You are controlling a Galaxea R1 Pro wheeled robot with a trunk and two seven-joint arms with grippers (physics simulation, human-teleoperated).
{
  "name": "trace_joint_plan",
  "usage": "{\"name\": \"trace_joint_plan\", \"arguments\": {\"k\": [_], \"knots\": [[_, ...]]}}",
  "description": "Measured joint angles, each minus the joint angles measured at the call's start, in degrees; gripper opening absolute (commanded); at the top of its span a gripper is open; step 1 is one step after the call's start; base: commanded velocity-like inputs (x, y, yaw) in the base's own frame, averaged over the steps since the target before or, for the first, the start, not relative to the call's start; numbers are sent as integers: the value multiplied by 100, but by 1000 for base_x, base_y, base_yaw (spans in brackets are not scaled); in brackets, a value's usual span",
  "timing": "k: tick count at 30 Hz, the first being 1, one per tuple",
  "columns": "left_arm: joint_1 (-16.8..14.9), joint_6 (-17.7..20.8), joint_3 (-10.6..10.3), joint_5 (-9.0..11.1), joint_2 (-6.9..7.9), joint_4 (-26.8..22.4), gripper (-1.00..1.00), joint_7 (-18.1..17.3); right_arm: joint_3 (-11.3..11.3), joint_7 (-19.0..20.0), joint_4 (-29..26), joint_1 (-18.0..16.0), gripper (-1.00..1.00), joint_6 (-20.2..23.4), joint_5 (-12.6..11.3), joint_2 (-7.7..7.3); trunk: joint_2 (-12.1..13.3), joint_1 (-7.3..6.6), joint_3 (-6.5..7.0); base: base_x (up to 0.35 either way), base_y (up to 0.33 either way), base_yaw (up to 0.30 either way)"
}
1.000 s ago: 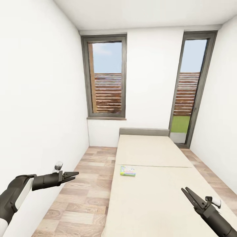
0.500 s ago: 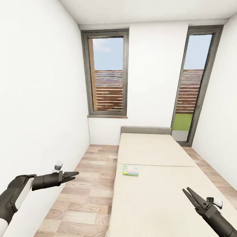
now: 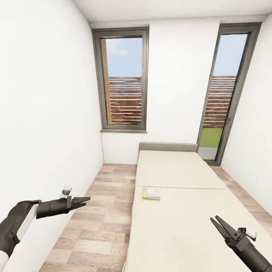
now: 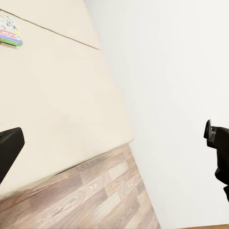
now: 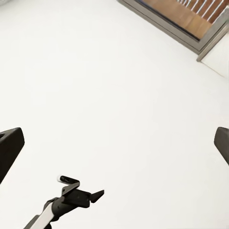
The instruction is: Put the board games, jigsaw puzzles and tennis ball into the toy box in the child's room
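Left gripper (image 3: 86,200), at 8 o'clock in the head view: fingers parted, nothing between them, hanging over the wood floor (image 3: 98,226) close to the white wall (image 3: 45,113). In the left wrist view, finger ends sitting wide at both edges, with mattress, floor and wall beyond.

Right gripper (image 3: 215,220), at 4 o'clock in the head view: likewise spread and empty, poised above the near part of the bed (image 3: 181,226). In the right wrist view, finger ends wide apart too, facing bare wall, with the left arm (image 5: 67,200) low in that picture.

Outward from the grippers: one board game (image 3: 151,193), a small flat green-and-white box, lying flat on the mattress near the bed's left edge, just on the near side of the seam across it. From the left gripper, roughly at 3 o'clock; from the right gripper, about 10 o'clock and further up the bed. Well apart from both. Same box in the left wrist view (image 4: 10,31).

Beyond, at 12 o'clock: grey headboard (image 3: 168,146), a window (image 3: 122,79) at 11 o'clock, a glass door (image 3: 223,94) at 1 o'clock.

As for progress: nothing in hand, so this game not yet collected. Probably an approach to the bed, with grasp, carry and drop into the toy box all ahead for it. Contents of the toy box so far: impossible to judge from here.
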Motion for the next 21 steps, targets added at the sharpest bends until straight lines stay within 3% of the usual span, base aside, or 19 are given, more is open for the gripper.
{"name": "trace_joint_plan", "arguments": {"k": [21], "knots": [[0,3,33,7,1,-8,100,-5,-5,0,143,-9,100,15,-5,-6,0,0,-197,1,66,0]]}}
